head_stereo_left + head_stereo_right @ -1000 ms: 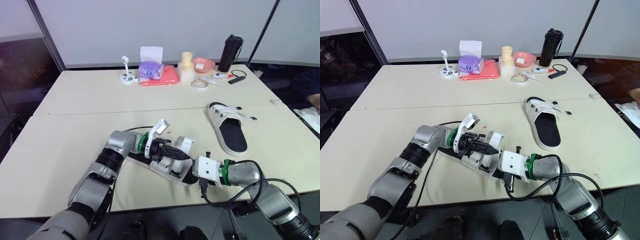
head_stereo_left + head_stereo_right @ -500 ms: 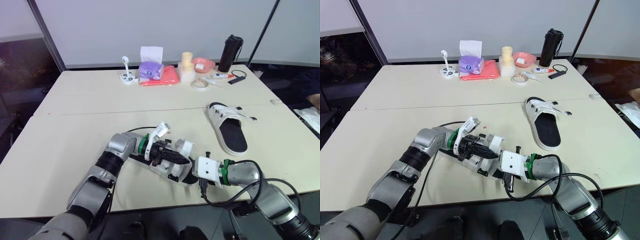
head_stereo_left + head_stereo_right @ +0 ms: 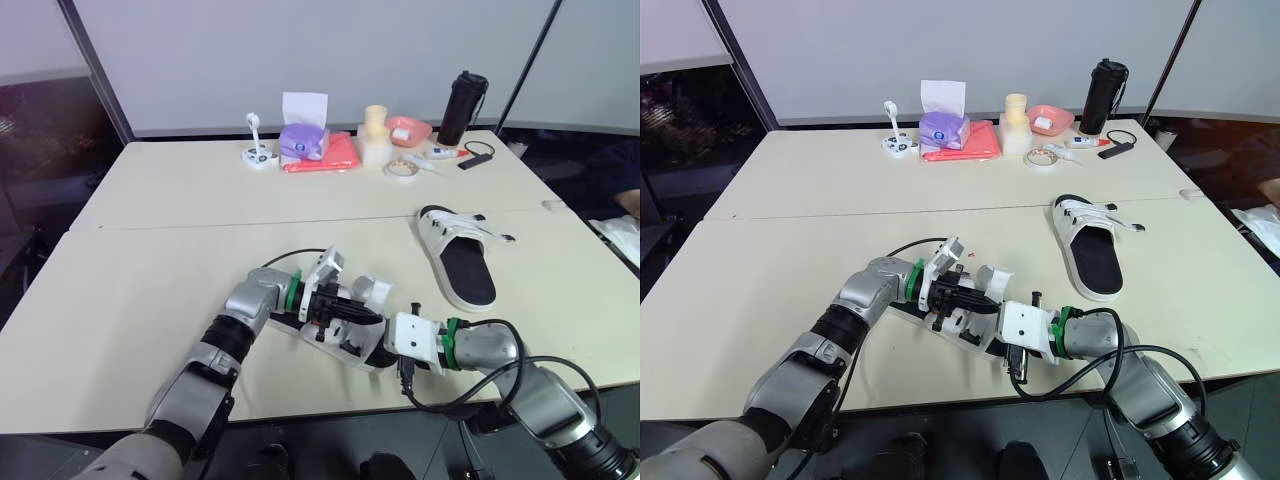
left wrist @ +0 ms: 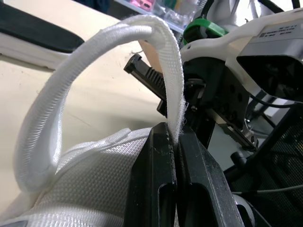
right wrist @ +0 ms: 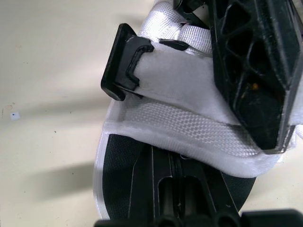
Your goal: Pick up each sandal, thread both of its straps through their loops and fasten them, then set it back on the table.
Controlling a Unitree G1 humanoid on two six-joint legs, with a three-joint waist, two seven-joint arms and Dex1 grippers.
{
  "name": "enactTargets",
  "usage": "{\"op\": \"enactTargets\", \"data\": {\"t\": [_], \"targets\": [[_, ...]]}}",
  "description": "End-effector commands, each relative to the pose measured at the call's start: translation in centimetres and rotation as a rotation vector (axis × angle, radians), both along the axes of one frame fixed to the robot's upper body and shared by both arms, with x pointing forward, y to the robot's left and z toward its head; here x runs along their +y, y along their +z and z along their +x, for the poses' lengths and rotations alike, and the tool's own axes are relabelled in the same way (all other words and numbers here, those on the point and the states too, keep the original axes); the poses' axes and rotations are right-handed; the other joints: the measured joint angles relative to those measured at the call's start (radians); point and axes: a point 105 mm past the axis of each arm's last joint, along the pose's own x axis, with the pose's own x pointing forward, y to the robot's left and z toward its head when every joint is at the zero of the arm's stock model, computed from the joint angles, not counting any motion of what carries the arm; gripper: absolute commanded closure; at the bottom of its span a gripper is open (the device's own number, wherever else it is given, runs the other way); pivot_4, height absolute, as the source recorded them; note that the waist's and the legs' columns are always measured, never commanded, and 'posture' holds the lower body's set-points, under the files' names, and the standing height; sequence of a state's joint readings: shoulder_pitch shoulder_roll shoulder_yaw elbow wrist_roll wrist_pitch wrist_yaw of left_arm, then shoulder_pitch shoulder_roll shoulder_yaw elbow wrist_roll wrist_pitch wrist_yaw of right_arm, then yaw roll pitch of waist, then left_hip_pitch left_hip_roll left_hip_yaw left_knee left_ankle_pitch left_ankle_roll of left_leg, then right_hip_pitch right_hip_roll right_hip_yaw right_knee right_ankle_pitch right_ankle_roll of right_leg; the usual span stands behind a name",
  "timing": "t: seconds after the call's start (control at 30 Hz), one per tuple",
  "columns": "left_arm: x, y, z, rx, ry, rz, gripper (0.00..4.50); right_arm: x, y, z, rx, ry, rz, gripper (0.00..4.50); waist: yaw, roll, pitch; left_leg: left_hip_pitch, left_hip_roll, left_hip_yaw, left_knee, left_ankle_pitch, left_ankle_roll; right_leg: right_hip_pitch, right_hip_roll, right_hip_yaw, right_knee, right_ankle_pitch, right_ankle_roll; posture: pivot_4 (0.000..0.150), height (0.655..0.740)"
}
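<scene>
L gripper (image 4: 174, 142) pinches strap (image 4: 118, 42) btw its fingers (image 4: 154, 179); R gripper (image 5: 177, 175) is tucked under edge of sandal's upper (both shut).

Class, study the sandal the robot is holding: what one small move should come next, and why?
Probably the left gripper should draw the strap toward the black loop. It is shut on the strap's end, which arches loose above the sandal, while the right gripper is tucked under the edge of the sandal's upper.

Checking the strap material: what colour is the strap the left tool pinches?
White, with a woven texture; the strap shows best in the left wrist view.
</scene>
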State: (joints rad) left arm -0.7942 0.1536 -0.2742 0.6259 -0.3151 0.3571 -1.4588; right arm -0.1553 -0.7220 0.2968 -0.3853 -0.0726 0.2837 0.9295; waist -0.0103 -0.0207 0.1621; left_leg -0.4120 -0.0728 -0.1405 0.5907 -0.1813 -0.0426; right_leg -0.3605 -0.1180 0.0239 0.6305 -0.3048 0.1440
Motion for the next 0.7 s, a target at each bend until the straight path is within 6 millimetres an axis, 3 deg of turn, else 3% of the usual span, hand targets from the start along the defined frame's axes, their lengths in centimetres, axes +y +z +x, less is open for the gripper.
{"op": "enactTargets", "data": {"t": [0.03, 0.23, 0.4, 0.7], "targets": [[0.3, 0.5, -0.2, 0.013, 0.001, -0.051, 4.48, -0.3, -3.1, -1.3, 0.127, -0.001, -0.052, 4.5, -0.001, 0.0, 0.0, 0.0, 0.0, 0.0, 0.0, 0.0, 0.0, 0.0, 0.0, 0.0, 0.0, 0.0, 0.0, 0.15, 0.7344], [1.6, 1.9, -0.4, 0.032, 0.013, -0.12, 4.48, -0.5, -3.1, -1.4, 0.129, -0.002, -0.056, 4.5, -0.001, 0.0, 0.0, 0.0, 0.0, 0.0, 0.0, 0.0, 0.0, 0.0, 0.0, 0.0, 0.0, 0.0, 0.0, 0.15, 0.7344], [2.2, 1.6, -1.0, -0.005, 0.011, -0.124, 4.48, -0.5, -3.1, -1.3, 0.127, 0.003, -0.06, 4.5, -0.001, 0.0, 0.0, 0.0, 0.0, -0.001, 0.0, 0.0, 0.0, 0.0, 0.0, 0.0, 0.0, 0.0, 0.0, 0.15, 0.7344], [1.3, 1.1, -1.2, -0.143, 0.02, -0.148, 4.48, -0.4, -3.1, -1.1, 0.124, 0.008, -0.062, 4.5, 0.0, 0.0, 0.0, 0.0, 0.0, -0.001, 0.0, 0.0, 0.0, 0.0, 0.0, 0.0, 0.0, 0.0, 0.0, 0.15, 0.7344]]}}
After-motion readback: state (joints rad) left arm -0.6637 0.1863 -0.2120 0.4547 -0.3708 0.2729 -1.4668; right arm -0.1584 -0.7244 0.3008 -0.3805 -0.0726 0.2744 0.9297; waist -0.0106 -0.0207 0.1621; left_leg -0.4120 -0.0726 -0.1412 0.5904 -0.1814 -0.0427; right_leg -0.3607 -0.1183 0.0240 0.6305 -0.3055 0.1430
